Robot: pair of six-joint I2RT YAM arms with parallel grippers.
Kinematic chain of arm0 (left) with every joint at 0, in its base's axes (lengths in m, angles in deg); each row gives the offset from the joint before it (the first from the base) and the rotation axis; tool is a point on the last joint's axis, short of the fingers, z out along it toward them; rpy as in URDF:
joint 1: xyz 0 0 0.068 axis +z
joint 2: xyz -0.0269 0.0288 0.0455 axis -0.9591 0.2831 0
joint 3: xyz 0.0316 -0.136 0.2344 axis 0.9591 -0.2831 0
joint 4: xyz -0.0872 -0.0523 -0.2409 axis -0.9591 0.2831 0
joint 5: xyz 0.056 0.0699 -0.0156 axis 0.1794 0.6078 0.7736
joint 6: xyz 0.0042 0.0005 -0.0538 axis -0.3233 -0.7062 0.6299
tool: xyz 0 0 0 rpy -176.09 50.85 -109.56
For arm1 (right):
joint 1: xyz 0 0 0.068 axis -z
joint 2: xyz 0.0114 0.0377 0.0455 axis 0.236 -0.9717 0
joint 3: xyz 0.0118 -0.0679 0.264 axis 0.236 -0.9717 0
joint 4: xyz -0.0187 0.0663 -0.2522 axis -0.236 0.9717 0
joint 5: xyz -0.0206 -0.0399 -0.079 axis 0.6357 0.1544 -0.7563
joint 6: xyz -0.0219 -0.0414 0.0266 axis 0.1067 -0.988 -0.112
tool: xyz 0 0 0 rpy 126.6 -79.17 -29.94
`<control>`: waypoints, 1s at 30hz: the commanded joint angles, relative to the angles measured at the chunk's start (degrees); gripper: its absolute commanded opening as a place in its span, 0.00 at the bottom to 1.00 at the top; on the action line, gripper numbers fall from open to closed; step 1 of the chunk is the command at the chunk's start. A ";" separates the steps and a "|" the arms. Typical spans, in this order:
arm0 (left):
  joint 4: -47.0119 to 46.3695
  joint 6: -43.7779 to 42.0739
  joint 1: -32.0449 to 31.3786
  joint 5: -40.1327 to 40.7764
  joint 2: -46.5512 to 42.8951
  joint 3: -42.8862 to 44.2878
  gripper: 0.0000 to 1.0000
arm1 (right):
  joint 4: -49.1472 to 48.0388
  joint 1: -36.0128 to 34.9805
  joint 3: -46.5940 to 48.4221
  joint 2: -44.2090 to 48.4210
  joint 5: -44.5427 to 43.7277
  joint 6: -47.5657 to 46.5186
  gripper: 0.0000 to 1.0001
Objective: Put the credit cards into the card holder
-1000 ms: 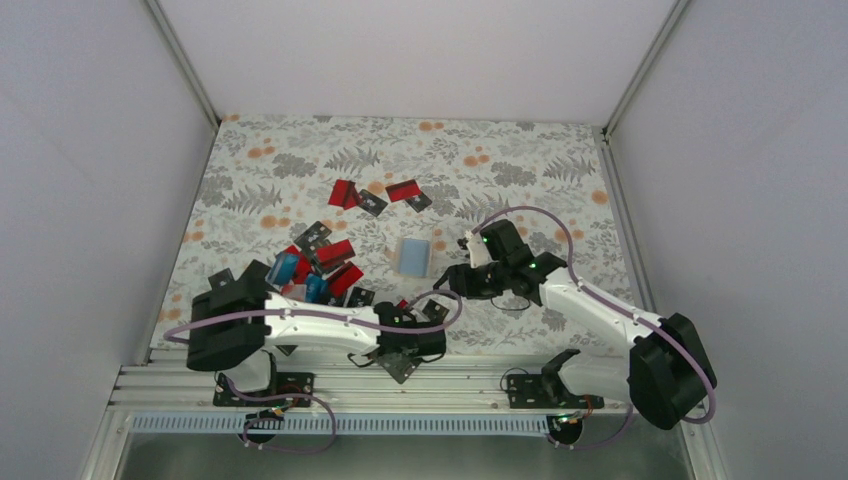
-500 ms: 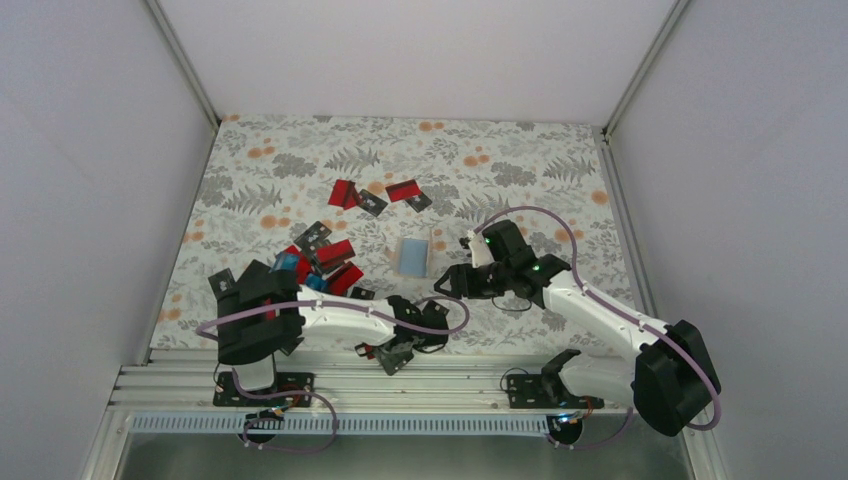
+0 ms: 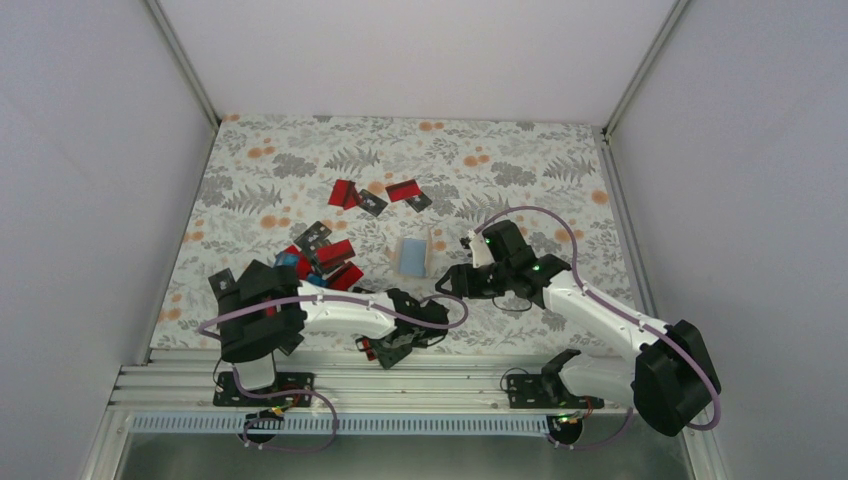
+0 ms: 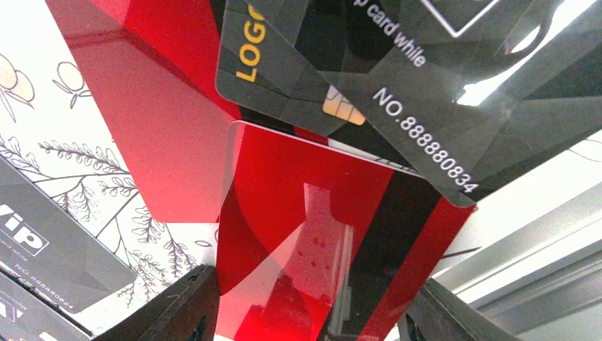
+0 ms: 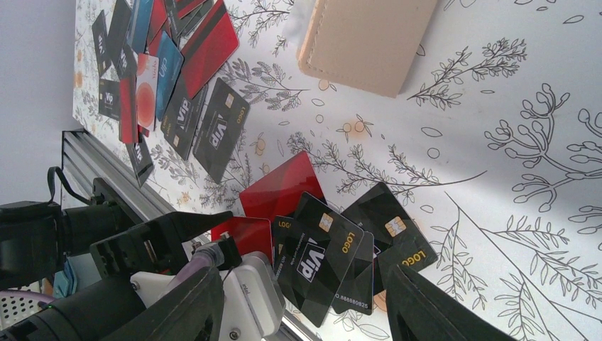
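Note:
The red credit card with a black stripe spans the gap of my left gripper, one edge against each finger. This gripper sits at the table's near edge. Black credit cards overlap the red one, and they also show in the right wrist view as black cards. More credit cards lie heaped at the left. The card holder lies mid-table, grey-blue inside with a tan flap raised. My right gripper hovers open just right of it, with nothing between its fingers.
Two small groups of red and black cards lie further back on the floral mat. A metal rail runs along the near edge, right behind my left gripper. White walls close in the sides.
My left gripper has lowered at the mat's edge and closed in around the red card. The right arm has barely moved.

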 commanded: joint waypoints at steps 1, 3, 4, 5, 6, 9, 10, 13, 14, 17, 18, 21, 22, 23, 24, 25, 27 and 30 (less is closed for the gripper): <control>-5.52 -0.16 1.18 -3.42 1.86 -2.16 0.53 | 0.75 -0.61 0.03 0.47 0.73 -0.72 0.59; -6.28 -0.05 1.09 -4.62 0.62 -2.82 0.50 | 0.78 -0.59 0.09 0.58 0.79 -0.70 0.59; -6.61 -0.05 1.02 -5.26 0.00 -3.07 0.48 | 0.76 -0.59 0.20 0.54 0.78 -0.66 0.59; -6.79 -0.12 0.96 -5.89 -0.53 -3.25 0.48 | 0.72 -0.62 0.32 0.49 0.80 -0.61 0.59; -7.02 -0.25 0.94 -6.48 -1.13 -3.30 0.47 | 0.64 -0.59 0.33 0.45 0.88 -0.58 0.59; -7.09 -0.58 0.92 -7.38 -2.68 -2.74 0.45 | 0.50 -0.58 0.35 0.24 1.03 -0.49 0.59; -7.04 -0.72 0.92 -7.65 -3.06 -2.44 0.44 | 0.50 -0.64 0.46 0.23 1.08 -0.46 0.59; -7.18 -1.40 0.92 -8.51 -3.74 -1.64 0.41 | 0.56 -0.61 0.56 0.19 1.09 -0.47 0.59; -7.13 -1.70 0.92 -8.85 -3.92 -1.44 0.40 | 0.66 -0.59 0.67 0.23 1.08 -0.46 0.59; -7.02 -2.30 1.00 -9.35 -4.17 -0.87 0.38 | 0.72 -0.59 0.74 0.26 1.07 -0.54 0.58; -6.78 -2.45 1.08 -9.40 -4.28 -0.67 0.37 | 0.78 -0.59 0.73 0.35 1.11 -0.57 0.58; -6.12 -2.75 1.39 -9.15 -5.10 -0.26 0.34 | 0.76 -0.52 0.70 0.45 1.00 -0.63 0.58; -5.86 -2.77 1.50 -8.73 -5.32 -0.19 0.33 | 0.72 -0.58 0.61 0.37 0.98 -0.63 0.58; -5.53 -2.82 1.59 -8.45 -5.48 0.07 0.31 | 0.61 -0.63 0.57 0.32 1.04 -0.63 0.58; -5.18 -2.81 1.69 -8.01 -5.65 0.30 0.29 | 0.51 -0.59 0.49 0.24 1.11 -0.68 0.58; -4.71 -2.73 1.75 -7.58 -5.83 0.70 0.28 | 0.42 -0.59 0.46 0.15 1.16 -0.64 0.58; -3.99 -2.81 1.80 -7.02 -6.15 1.33 0.26 | 0.20 -0.59 0.47 -0.03 1.26 -0.63 0.57; -3.31 -3.07 2.00 -6.13 -6.71 2.05 0.21 | 0.08 -0.59 0.38 -0.16 1.33 -0.65 0.57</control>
